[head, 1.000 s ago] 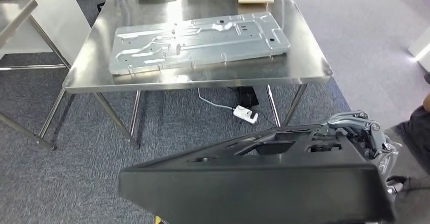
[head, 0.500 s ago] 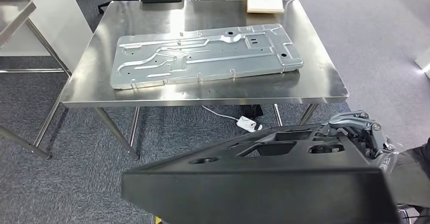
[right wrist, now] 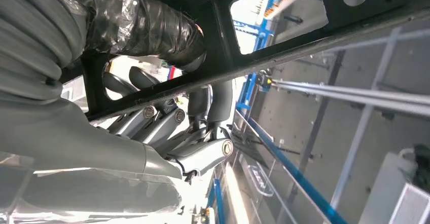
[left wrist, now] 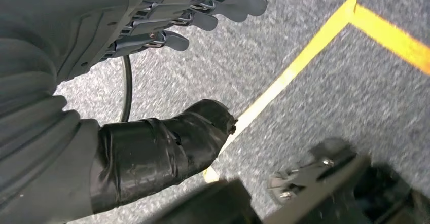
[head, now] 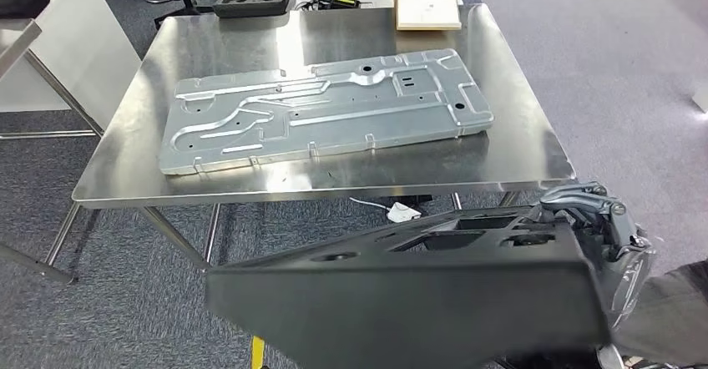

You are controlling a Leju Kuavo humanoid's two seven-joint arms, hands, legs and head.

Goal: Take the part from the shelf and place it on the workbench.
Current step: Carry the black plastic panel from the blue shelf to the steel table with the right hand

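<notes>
- Carrying the black part (head: 409, 290) in front of its body, the robot faces the steel workbench (head: 534, 148); the part hangs low and short of the near edge, not yet over the top.
- The right hand (head: 597, 219) grips the part's right end: from the head its fingers hook over the upper rim, and in the right wrist view the right hand (right wrist: 172, 117) has its taped thumb and its fingers wrapped round a bar of the part's frame (right wrist: 304, 41).
- The left hand (left wrist: 167, 82) shows its fingers stretched out and parted from the thumb above grey carpet and a yellow floor line (left wrist: 299, 67). They close on nothing I can see, so I read it as open, though whether the palm bears against the part cannot be told.
- The part's long axis runs side to side, roughly along the workbench's near edge, with its broad face tilted up toward the camera.
- A pressed metal panel (head: 326, 110) already lies across the middle of the workbench, lengthwise from left to right, short of both side edges. Bare steel remains as a strip along the near edge, and at the far edge beside a flat cardboard box (head: 426, 6).
- My judgement: the coming move is forward and up, lifting the part over the near edge, and the near strip is the closer landing place. The risk is its rear edge knocking the panel.
</notes>
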